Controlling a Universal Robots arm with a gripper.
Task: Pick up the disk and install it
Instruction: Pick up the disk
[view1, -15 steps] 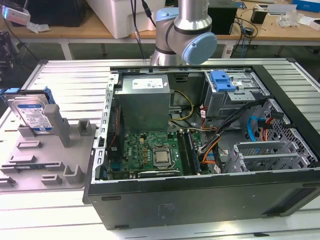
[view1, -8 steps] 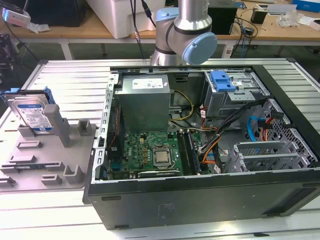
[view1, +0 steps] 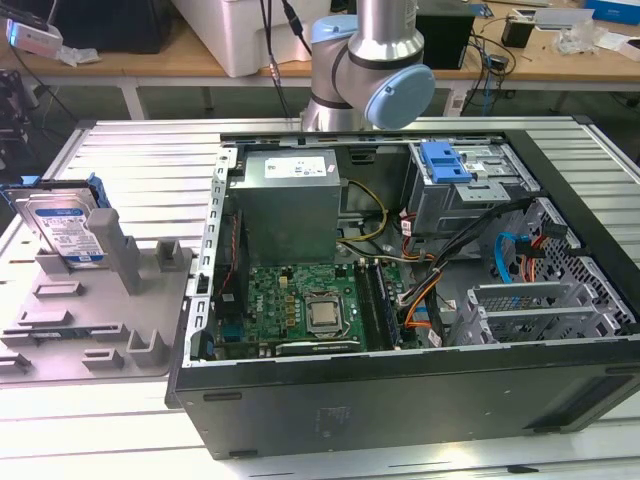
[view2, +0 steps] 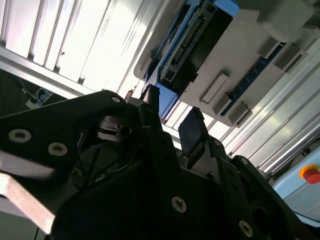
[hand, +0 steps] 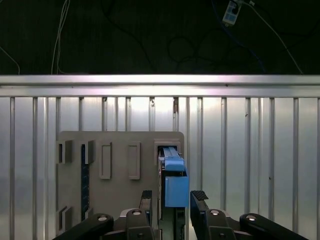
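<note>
The disk (view1: 62, 228) stands on edge in a slot of a grey moulded fixture (view1: 110, 320) at the exterior view's left, about mid-height in the frame. The fixture lies on the slatted metal tabletop (view1: 140, 140), just beside the open computer case (view1: 400, 400). The disk's white-and-blue labelled face is turned toward the camera and slightly toward the case, and the top leans back a little. Its long axis stands upright from the slot. The blue caddy shows along its upper and right edges. In the first wrist view the disk (hand: 173, 180) is seen narrow edge on, its length running straight away from the camera. It lines up with the gap of the gripper (hand: 172, 201), and the gripper is close to it. The fingers (hand: 199, 200) are spread and hold nothing. In the second wrist view the disk (view2: 195, 45) shows its dark connector end, again beyond the parted gripper (view2: 171, 117). In the exterior view the arm (view1: 370, 70) rises at top centre, behind the case. Inside the case, the grey power supply box (view1: 288, 195) sits in the upper middle and a bare blue bracket (view1: 445, 160) at upper right.
</note>
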